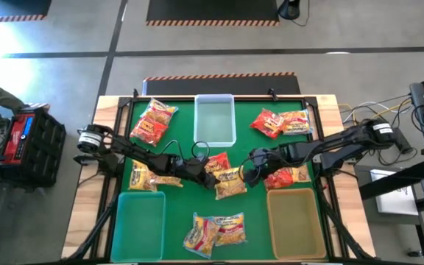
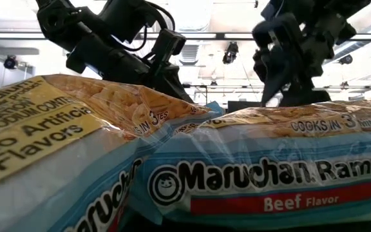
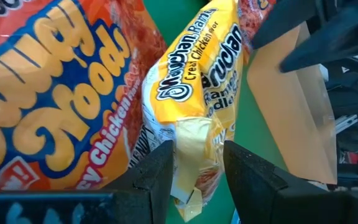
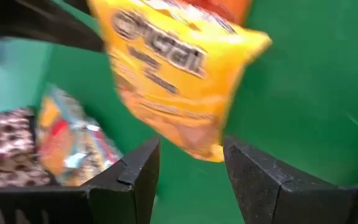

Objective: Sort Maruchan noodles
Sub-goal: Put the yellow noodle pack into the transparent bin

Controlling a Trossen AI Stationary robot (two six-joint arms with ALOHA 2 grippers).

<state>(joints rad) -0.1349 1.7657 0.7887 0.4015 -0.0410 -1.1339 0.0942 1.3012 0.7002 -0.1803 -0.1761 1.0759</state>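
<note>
A yellow Maruchan noodle packet [image 1: 230, 184] lies mid-table between my two grippers. My left gripper [image 3: 194, 174], reaching in from the left, is shut on it. My right gripper [image 4: 191, 168] comes from the right and stands open, with the packet's other end [image 4: 201, 140] just ahead of its fingertips, untouched. A red packet [image 1: 216, 163] lies beside the yellow one. More packets lie at the far left [image 1: 153, 121], far right [image 1: 278, 121], left [image 1: 146, 179], right [image 1: 289, 177] and near centre [image 1: 213, 232]. My left gripper pinches the yellow packet's crimped end [image 3: 194, 146] between its two fingers, coming slanting down from the table's left. The packet stretches away from the fingers toward my right gripper. Whether it is clear of the mat I cannot tell.
A clear bin [image 1: 216, 121] stands at the far centre, a green bin [image 1: 138, 217] at the near left, a tan bin [image 1: 294, 213] at the near right. Two blue-banded packets [image 2: 256, 174] lie right before the low camera.
</note>
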